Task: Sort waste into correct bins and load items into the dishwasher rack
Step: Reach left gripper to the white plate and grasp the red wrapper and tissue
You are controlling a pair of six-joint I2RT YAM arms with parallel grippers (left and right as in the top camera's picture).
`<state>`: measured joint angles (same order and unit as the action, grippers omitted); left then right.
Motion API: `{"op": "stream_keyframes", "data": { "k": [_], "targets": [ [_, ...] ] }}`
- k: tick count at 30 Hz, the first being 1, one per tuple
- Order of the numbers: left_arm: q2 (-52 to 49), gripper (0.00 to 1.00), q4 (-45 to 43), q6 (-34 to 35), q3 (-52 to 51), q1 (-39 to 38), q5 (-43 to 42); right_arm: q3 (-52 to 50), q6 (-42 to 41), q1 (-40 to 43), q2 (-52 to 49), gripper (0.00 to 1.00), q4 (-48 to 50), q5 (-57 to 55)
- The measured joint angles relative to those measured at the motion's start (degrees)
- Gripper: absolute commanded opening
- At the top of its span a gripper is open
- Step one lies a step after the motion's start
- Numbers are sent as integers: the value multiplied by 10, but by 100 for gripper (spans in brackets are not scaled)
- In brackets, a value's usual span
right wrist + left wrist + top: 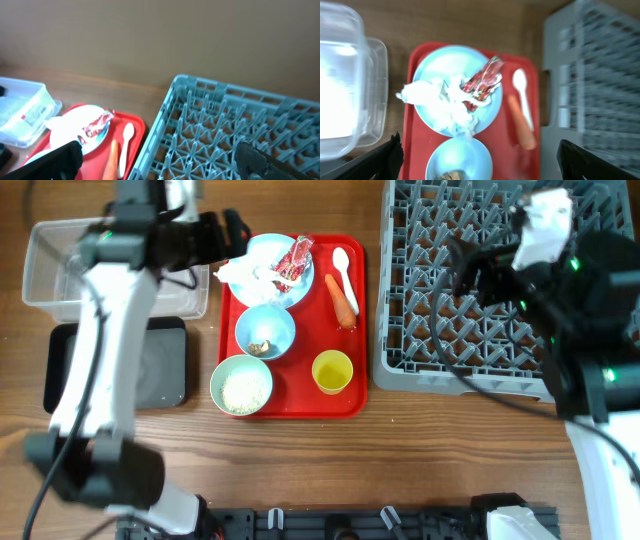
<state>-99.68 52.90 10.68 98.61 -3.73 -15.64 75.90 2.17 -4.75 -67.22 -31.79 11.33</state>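
On the red tray (pixel 300 400) a pale blue plate (pixel 268 250) holds a white tissue (pixel 240 275) and a red-and-white wrapper (pixel 296 260). Beside it lie a white spoon (pixel 342 265) and a carrot (pixel 342 300). A blue bowl (pixel 265 325) holds a brown bit (pixel 262 347), a green bowl (pixel 241 385) holds rice, and a yellow cup (pixel 332 372) stands upright. My left gripper (pixel 228 232) (pixel 480 160) is open and empty above the plate (pixel 435 70). My right gripper (pixel 462 268) (pixel 160 162) is open and empty above the grey rack (pixel 500 330).
A clear tub (pixel 110 275) stands at the far left, with a black tray (pixel 115 365) in front of it. The rack (pixel 225 125) fills the right side. Bare wooden table runs along the front edge.
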Motion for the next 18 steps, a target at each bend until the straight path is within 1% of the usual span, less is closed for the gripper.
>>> {"op": "stream_keyframes", "data": {
  "k": [3, 6, 10, 12, 15, 18],
  "targets": [
    [-73, 100, -23, -1, 7, -23, 19, 0, -6, 0, -40, 100, -12, 3],
    [-139, 100, -42, 0, 10, -34, 15, 1, -29, 0, -78, 100, -37, 7],
    [-216, 100, -107, 1, 10, -44, 8, 1, -50, 0, -119, 100, -70, 10],
    [-244, 100, -127, 13, 10, -49, 11, 1, -56, 0, -135, 100, -82, 11],
    [-276, 100, -146, 36, 10, -64, 45, 1, -56, 0, -141, 100, -87, 11],
    [-297, 99, -151, 43, 10, -89, 96, 1, -58, 0, -142, 100, -88, 12]
  ]
}}
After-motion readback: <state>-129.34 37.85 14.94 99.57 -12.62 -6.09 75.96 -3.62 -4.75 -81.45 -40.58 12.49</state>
